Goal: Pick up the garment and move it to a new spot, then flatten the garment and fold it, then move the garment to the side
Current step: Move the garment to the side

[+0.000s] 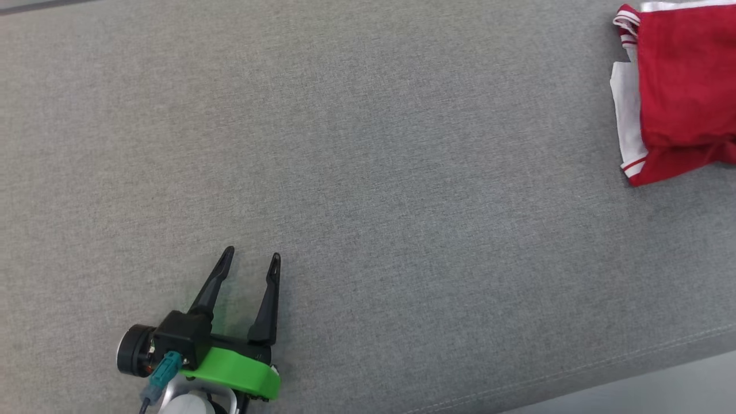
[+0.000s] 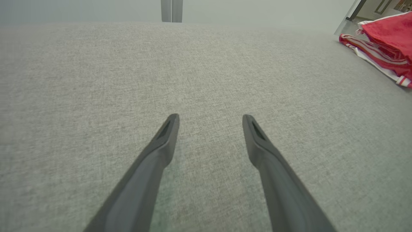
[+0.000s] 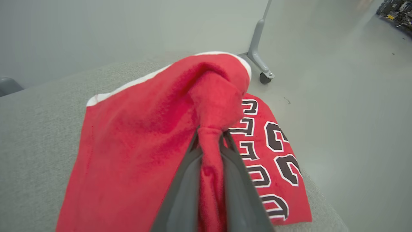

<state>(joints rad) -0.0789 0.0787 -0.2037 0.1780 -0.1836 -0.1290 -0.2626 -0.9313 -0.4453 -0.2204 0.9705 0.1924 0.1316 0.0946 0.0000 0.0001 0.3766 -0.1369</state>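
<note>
- Well to the left of the red basketball jersey point(image 1: 684, 86), the left gripper point(image 1: 252, 254) hovers low over the grey upholstered surface point(image 1: 368, 172). Its two dark fingers are spread wide with nothing between them.
- Between that gripper and the jersey there is only bare grey fabric, so the left arm is too far off to steady the cloth if it shifts.
- At the jersey itself, the right gripper point(image 3: 210, 137) has its fingers pressed close on a gathered ridge of red cloth. The jersey lies folded on the surface, white trim along its far and left edges, with black white-outlined lettering on the lower layer to the right of the pinch.
- Risk, as I judge it: the pinch seems to take only the upper layer, so a lift or drag could peel that layer away and undo the fold.
- To the right of the jersey, the surface ends and the pale floor point(image 3: 338, 96) begins, with a caster foot point(image 3: 264, 75) beyond. A pull that way could slide the jersey over the edge.
</note>
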